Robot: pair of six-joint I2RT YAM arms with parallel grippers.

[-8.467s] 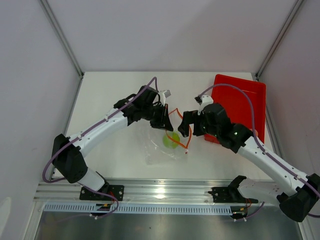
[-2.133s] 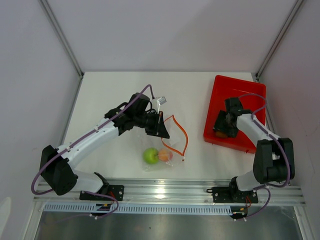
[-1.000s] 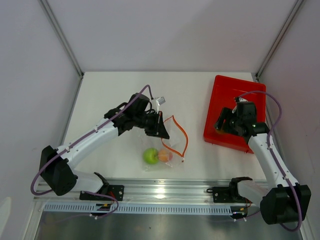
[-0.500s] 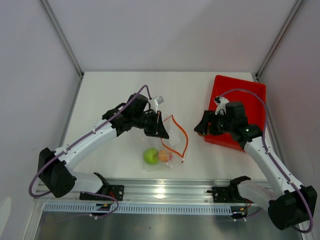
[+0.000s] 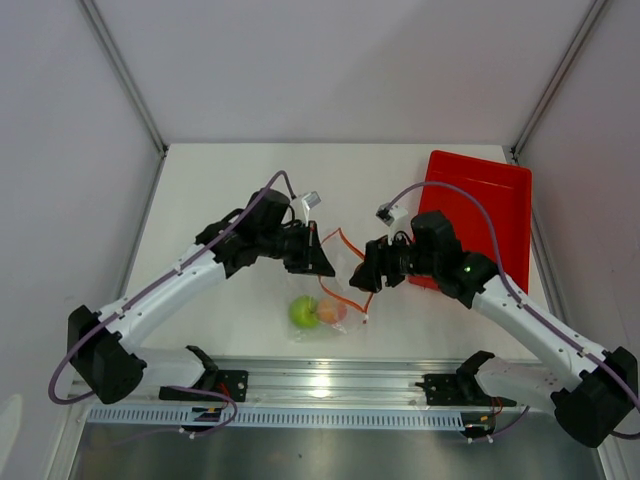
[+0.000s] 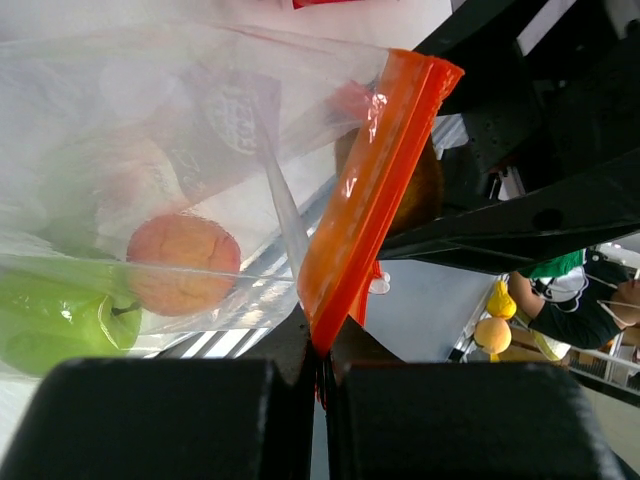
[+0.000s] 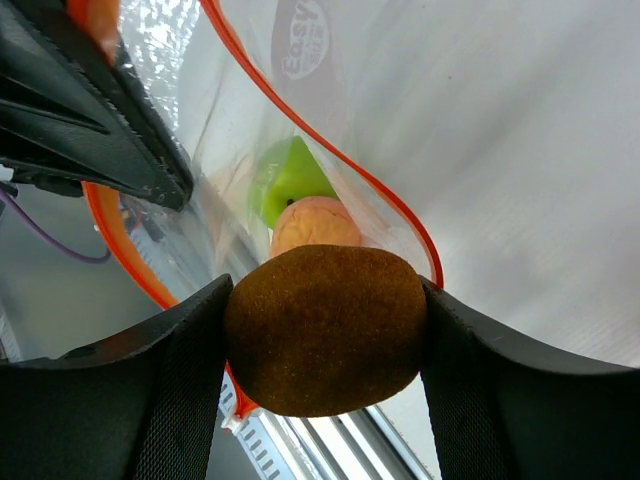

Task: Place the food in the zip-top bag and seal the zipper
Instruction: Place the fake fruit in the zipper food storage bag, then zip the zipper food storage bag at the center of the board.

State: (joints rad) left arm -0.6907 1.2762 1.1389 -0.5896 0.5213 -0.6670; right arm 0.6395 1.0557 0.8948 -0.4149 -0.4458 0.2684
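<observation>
The clear zip-top bag point(image 6: 150, 120) lies mid-table with its mouth lifted. Its orange-red zipper point(image 6: 370, 200) strip is pinched in my left gripper point(image 6: 325, 365), which is shut on it point(image 5: 318, 262). Inside the bag lie a green apple point(image 5: 303, 311) and an orange-pink peach point(image 5: 331, 312), side by side at the near end. My right gripper point(image 7: 325, 335) is shut on a brown lump point(image 7: 325, 330), squeezed between both pads. It hovers at the bag's mouth point(image 5: 362, 272), facing the left gripper, with the apple point(image 7: 290, 180) and peach point(image 7: 315, 225) showing beyond the lump.
A red rectangular tray point(image 5: 490, 200) sits at the back right, behind the right arm. Grey walls enclose the white table on three sides, and a metal rail point(image 5: 330, 380) runs along the near edge.
My right arm has swung left from the red tray to the bag's mouth, carrying the brown lump. The left gripper has kept hold of the zipper, shifting only slightly.
</observation>
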